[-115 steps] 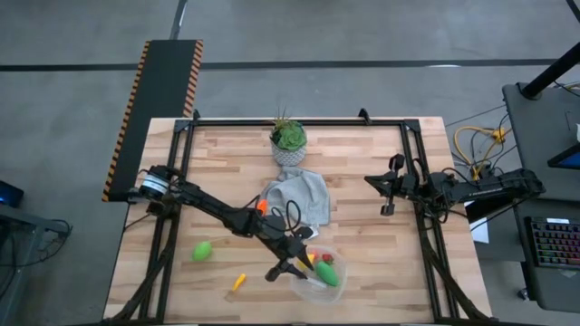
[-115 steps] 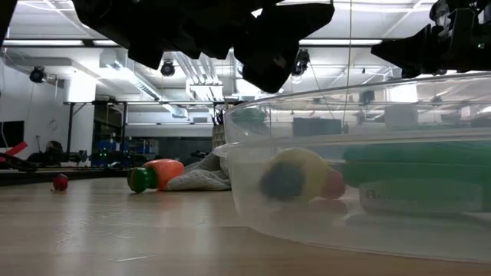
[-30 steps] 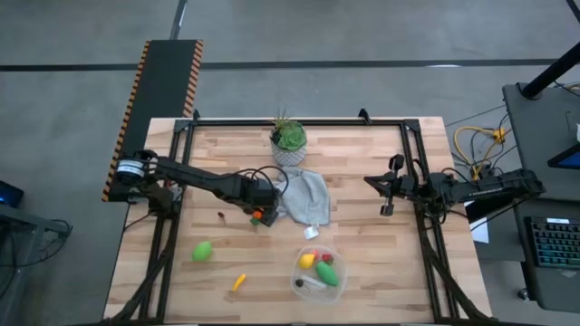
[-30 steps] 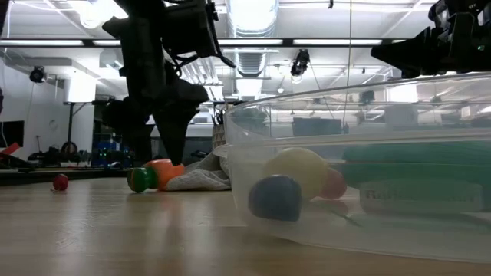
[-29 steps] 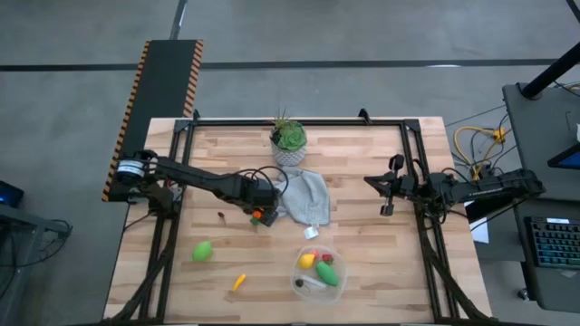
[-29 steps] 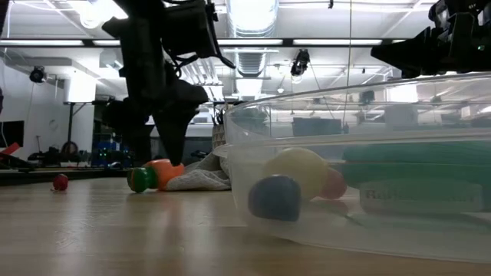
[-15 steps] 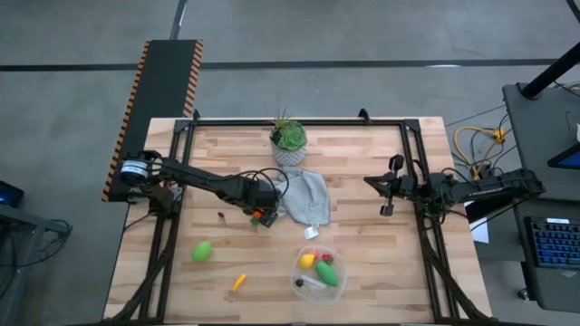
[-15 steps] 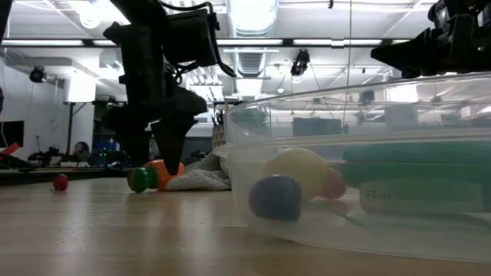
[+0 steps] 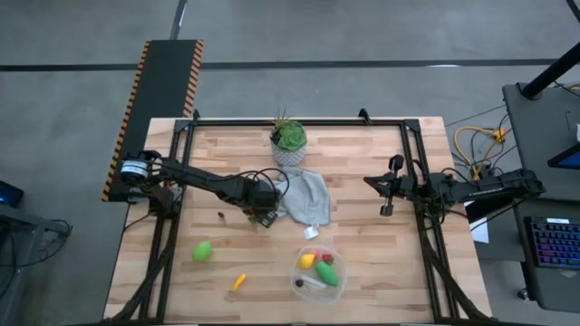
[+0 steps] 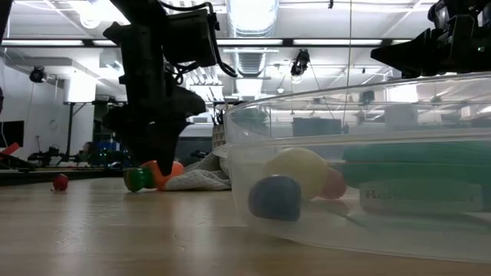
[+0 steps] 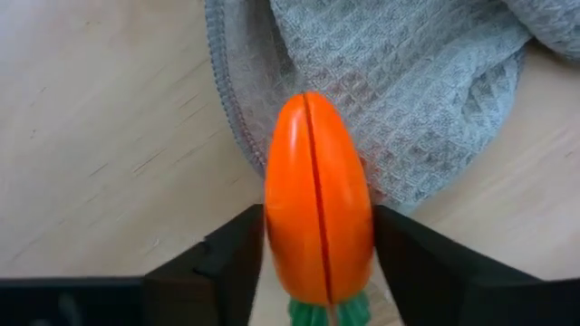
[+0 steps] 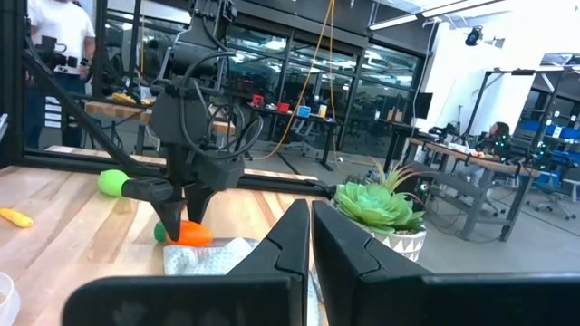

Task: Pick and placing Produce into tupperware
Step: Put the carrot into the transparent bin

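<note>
Though smooth, carrot (image 11: 319, 231) (seamed) against waffle-weave cloth (image 11: 399, 81)

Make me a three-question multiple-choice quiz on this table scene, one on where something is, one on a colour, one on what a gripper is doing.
1. Where does the orange carrot by the left gripper lie?
A. inside the tupperware
B. at the edge of the grey cloth
C. in the plant pot

2. What colour is the loose oval piece of produce near the table's left side?
A. green
B. purple
C. white

3. How does the left gripper stand?
A. raised high over the tupperware
B. fingers on either side of the carrot
C. parked off the table

Answers: 1 B, the left wrist view shows the carrot's tip against the grey cloth. 2 A, it shows green in the high view. 3 B, a dark finger flanks each side of the carrot, well away from the tupperware.
</note>
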Controlling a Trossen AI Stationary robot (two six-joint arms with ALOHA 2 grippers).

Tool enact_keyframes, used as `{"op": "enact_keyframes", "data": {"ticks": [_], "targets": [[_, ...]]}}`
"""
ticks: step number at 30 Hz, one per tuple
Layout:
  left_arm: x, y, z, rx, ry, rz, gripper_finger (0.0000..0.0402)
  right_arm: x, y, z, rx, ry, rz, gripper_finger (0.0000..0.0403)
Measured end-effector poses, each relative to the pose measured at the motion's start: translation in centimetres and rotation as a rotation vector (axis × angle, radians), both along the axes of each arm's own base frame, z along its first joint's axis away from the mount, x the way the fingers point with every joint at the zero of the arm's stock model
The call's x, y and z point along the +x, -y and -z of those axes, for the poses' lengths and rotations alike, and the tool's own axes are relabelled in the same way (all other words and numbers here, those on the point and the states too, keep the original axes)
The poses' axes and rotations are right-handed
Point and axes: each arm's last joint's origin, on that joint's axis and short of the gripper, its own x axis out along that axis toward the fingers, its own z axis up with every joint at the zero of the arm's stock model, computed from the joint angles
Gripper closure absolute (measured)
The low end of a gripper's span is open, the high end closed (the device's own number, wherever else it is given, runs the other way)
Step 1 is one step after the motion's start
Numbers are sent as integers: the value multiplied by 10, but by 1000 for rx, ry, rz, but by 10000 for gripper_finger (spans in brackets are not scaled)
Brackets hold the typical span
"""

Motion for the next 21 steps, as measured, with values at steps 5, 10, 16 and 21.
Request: {"op": "enact_keyframes", "data": {"ticks": [5, 10, 16, 21], "targets": [[0, 0, 0, 4, -2, 18, 278, 0, 0, 0, 0, 0, 0, 394], [0, 0, 0, 5, -2, 22, 293, 0, 0, 0, 0, 0, 0, 394], [0, 0, 0, 4, -2, 23, 291, 0, 0, 0, 0, 0, 0, 394], [2, 0, -4, -8, 1, 44, 290, 0, 0, 0, 0, 0, 0, 394]]}}
